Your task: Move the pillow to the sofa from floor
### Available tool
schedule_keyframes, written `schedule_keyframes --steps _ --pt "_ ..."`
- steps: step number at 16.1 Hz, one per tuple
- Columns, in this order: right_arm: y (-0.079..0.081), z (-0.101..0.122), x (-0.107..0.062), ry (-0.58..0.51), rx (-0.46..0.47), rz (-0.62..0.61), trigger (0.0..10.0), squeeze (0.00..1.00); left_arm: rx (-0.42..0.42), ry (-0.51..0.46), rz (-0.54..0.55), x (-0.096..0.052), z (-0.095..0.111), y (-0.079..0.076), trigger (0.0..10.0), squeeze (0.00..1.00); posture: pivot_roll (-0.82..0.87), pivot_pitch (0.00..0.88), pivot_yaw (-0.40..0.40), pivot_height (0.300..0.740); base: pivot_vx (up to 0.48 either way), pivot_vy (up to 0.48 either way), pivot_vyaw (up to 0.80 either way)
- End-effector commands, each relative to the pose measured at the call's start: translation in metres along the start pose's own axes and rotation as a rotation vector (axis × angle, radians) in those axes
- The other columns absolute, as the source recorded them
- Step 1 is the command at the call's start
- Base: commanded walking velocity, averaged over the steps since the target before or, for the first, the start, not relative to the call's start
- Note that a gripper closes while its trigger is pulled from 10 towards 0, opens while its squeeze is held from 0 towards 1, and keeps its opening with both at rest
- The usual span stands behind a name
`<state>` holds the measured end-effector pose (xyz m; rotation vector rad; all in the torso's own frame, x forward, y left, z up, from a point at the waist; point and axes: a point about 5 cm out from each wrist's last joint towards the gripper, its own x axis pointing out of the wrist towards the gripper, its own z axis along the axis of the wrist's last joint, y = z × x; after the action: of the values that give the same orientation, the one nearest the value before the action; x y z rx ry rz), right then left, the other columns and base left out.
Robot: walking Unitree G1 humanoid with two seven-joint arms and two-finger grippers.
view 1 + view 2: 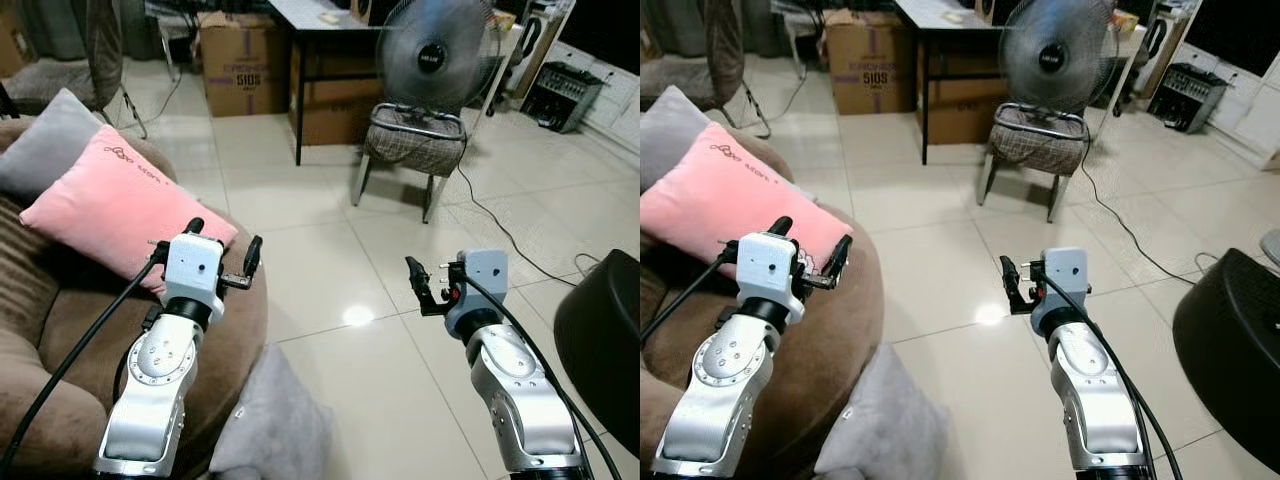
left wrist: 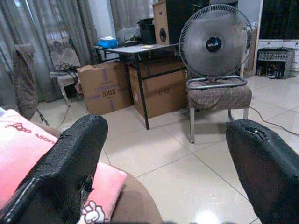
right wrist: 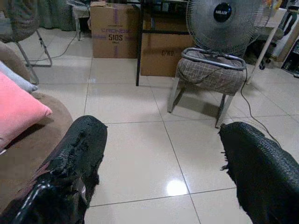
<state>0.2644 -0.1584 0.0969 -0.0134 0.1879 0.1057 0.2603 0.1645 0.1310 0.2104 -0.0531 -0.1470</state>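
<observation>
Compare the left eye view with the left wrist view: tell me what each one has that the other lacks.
Left eye view alone: the grey pillow on the floor beside the brown sofa, the grey cushion behind the pink pillow, the right gripper open over the tiles, and the left gripper seen from behind.
Left wrist view alone: the higher parts of the grey curtains and of the speaker on the table.
Both: pink pillow, standing fan, cardboard boxes, padded stool.

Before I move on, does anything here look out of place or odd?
Yes: a grey pillow lies on the tiled floor against the base of the brown sofa, while a pink pillow and another grey pillow sit on the sofa. A round fan stands on a chair seat. Both grippers, left gripper and right gripper, are open and empty.
</observation>
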Motion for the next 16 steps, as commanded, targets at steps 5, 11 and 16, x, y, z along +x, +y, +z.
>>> schedule_keyframes --steps 5,11,16 --pt "-0.002 0.0011 0.0002 0.002 0.001 -0.007 10.0 0.0 0.013 0.003 -0.004 0.0004 -0.0004 -0.0007 10.0 0.0 0.11 0.0 -0.058 0.63 0.0 0.0 0.0" --pt "-0.0012 0.0015 0.0006 -0.003 0.002 -0.007 10.0 0.0 -0.005 -0.005 -0.006 0.0009 0.001 -0.0019 10.0 0.0 0.11 0.0 -0.055 0.59 0.0 0.0 0.0" --pt "-0.001 0.0017 0.0009 -0.003 0.001 -0.004 10.0 0.0 0.002 -0.005 -0.027 0.0014 0.0013 -0.0037 10.0 0.0 0.11 0.0 -0.055 0.59 0.0 0.0 0.0"
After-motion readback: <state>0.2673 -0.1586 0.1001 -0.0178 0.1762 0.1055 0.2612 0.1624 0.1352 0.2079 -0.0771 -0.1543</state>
